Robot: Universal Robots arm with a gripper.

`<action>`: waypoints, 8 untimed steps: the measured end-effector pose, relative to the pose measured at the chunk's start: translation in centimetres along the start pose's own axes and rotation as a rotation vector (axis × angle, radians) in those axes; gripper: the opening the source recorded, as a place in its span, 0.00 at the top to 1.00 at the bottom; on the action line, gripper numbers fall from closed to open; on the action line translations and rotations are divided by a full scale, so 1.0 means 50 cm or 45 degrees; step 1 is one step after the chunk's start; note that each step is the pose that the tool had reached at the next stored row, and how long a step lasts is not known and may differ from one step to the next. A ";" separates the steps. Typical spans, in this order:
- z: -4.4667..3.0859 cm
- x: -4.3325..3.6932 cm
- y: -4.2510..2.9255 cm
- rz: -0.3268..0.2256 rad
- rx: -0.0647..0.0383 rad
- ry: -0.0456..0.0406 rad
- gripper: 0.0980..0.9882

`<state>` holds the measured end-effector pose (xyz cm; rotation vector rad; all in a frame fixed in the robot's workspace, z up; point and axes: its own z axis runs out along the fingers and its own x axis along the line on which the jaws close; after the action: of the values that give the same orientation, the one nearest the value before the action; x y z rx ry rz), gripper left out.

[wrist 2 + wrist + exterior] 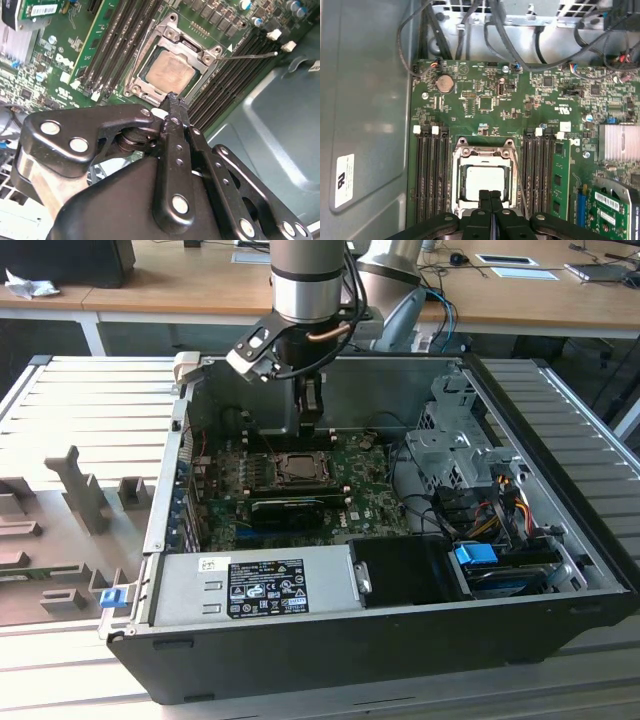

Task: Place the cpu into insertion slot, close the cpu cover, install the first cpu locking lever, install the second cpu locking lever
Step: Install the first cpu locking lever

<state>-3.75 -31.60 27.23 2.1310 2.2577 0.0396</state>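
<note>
Closest to us in both wrist views is the gripper [490, 196]. Its two black fingers are pressed tight together with nothing between them, and the tips are poised over one edge of the cpu [481, 181]. We cannot tell whether they touch it.

The cpu sits flat in the slot [171, 25]. Its dull metal top shows through the window of the cover [482, 156], which lies down over it. From one corner of the slot a thin lever [250, 54] runs out across the black memory slots [227, 82]. We cannot tell whether it is latched.

Around the slot spreads the green motherboard [485, 90], with a coin cell [444, 83] and dark cables [470, 30] beyond it.

In the exterior view we see the arm [308, 280] reaching straight down into the open case [350, 650], which lies on its side on a ribbed grey table [90, 400]. A labelled power supply [260, 585] runs along the case's front edge. Wooden desks [150, 280] stand behind.
</note>
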 end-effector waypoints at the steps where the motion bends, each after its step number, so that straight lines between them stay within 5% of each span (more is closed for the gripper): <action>1: 0.000 0.000 0.000 -0.033 0.000 0.001 0.99; 8: 0.000 0.000 0.000 -0.143 -0.001 0.006 0.99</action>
<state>-3.75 -31.59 27.23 2.0021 2.3747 0.0427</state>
